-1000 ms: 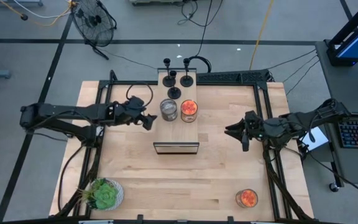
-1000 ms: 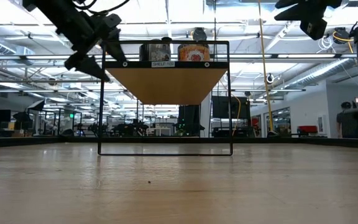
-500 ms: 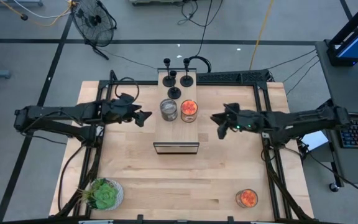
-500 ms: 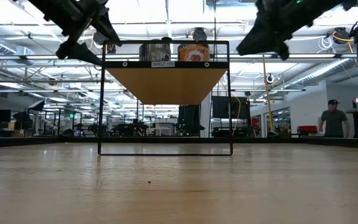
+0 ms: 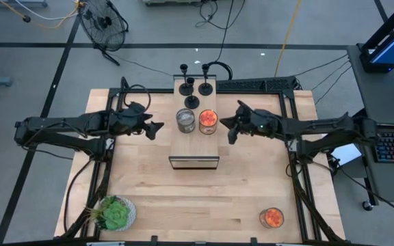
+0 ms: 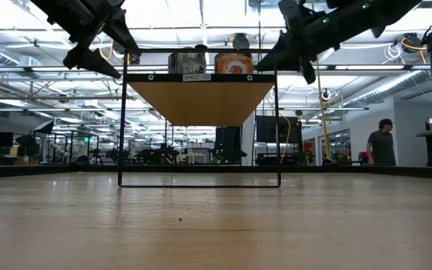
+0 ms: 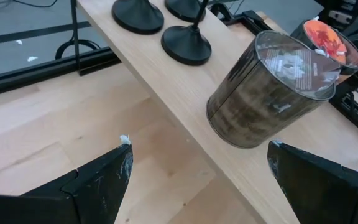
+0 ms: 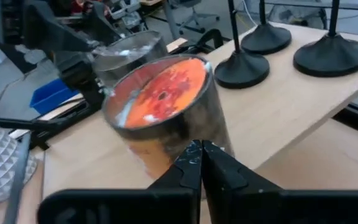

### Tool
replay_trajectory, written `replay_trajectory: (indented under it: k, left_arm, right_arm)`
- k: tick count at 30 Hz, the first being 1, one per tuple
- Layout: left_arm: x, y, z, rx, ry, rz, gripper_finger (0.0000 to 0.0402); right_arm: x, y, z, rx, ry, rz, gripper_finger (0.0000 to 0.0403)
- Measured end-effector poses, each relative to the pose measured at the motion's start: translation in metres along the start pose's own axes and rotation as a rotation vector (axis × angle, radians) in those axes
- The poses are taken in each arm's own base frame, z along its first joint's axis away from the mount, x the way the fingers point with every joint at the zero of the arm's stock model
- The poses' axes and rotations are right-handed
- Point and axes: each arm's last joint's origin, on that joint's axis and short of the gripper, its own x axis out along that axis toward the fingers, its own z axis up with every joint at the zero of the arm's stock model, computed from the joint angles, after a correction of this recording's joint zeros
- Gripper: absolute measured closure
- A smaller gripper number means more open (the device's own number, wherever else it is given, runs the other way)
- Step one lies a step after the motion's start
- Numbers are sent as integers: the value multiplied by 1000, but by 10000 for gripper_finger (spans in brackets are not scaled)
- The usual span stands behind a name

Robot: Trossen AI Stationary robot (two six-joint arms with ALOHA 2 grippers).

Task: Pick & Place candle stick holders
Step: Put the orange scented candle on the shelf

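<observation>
Three candle stick holders stand on the shelf, 12 o'clock of the jars. Likely light, rigid, bottom-heavy: pinch the thin stem low. Left gripper spread wide at shelf's 9 o'clock; right gripper pinched closed, empty, at 3 o'clock.

Both slim dark arms are showing black cables looping near the shelf, with angular matte-black wedge-shaped fingers.

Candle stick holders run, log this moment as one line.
candle stick holders: untouched on shelf | left gripper: open, beside shelf | right gripper: shut, at orange jar
</observation>
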Motion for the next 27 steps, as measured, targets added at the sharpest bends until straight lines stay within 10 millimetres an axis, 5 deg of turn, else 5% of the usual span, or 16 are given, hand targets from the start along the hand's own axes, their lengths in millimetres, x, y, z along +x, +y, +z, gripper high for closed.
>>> replay_trajectory:
  k: [17,27]
  left_arm:
    - [0,0,0,21,1,0,23]
    - [-7,-14,-11,148,49,-100,23]
  right_arm:
    - [19,-1,-2,37,-43,34,402]
    - [-45,5,5,-50,87,99,403]
